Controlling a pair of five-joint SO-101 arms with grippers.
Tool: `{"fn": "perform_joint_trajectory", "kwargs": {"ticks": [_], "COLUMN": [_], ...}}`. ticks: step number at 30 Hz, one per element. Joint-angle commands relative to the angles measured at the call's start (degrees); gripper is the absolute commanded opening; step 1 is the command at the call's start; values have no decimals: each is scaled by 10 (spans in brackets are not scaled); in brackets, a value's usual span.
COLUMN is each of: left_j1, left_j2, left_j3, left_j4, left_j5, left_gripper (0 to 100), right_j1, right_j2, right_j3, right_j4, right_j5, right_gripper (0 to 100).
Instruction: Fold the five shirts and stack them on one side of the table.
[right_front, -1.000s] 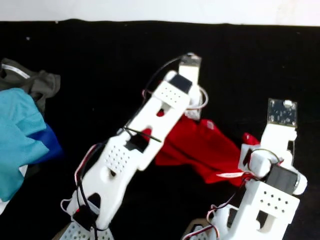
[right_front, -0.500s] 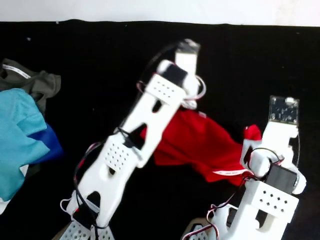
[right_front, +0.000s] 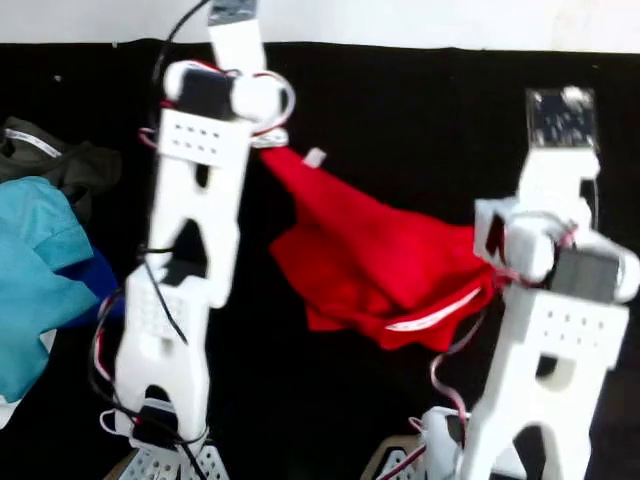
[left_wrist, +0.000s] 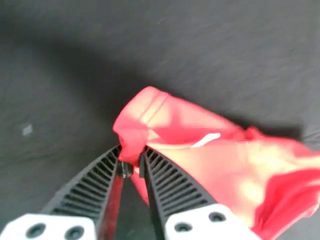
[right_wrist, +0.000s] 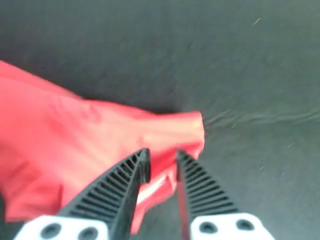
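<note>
1. Compared with a second ago, we now have both arms raised and drawn apart. The left gripper (left_wrist: 131, 162) has swung up and toward the far left of the table (right_front: 420, 100), and the right gripper (right_wrist: 162, 160) has risen on its own side.
2. The red shirt (right_front: 380, 260), which lay crumpled low between the arms, now hangs spread in the air between them and sags in the middle.
3. Our left gripper is clamped on a bunched corner of the shirt, with cloth pinched between the closed jaws. Our right gripper is still part open around the opposite edge near the hem, with red fabric between its fingers (right_wrist: 131, 172).
4. We judge this to be the opening-out step. The garment is stretched but still wrinkled, so it needs laying flat on the table before any fold.
5. The teal shirt (right_front: 35, 270) and the grey shirt (right_front: 70, 165) wait unfolded in a heap at the left edge, so most of the task remains.
6. Pulling wider risks slipping the still open right-hand grip.
</note>
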Motion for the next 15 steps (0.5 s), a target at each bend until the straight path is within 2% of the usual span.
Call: {"fn": "perform_joint_trajectory", "kwargs": {"ticks": [1, 4, 7, 11, 15], "left_j1": [-30, -62, -102, -160, -200], "left_j2": [-69, -61, -41, -30, -27], "left_j3": [182, 259, 275, 274, 274], "left_j4": [3, -3, -26, -28, -26], "left_j5": [-55, -76, -76, -82, -124], "left_gripper": [9, 9, 9, 9, 9], "right_j1": [-11, -18, -45, -66, -67], "right_j2": [87, 169, 262, 369, 444], "right_j3": [-62, -62, -67, -97, -135], "right_j4": [-7, -83, -124, -95, -83], "right_j5": [-11, -30, -53, -55, -55], "right_gripper": [188, 187, 187, 187, 187]}}
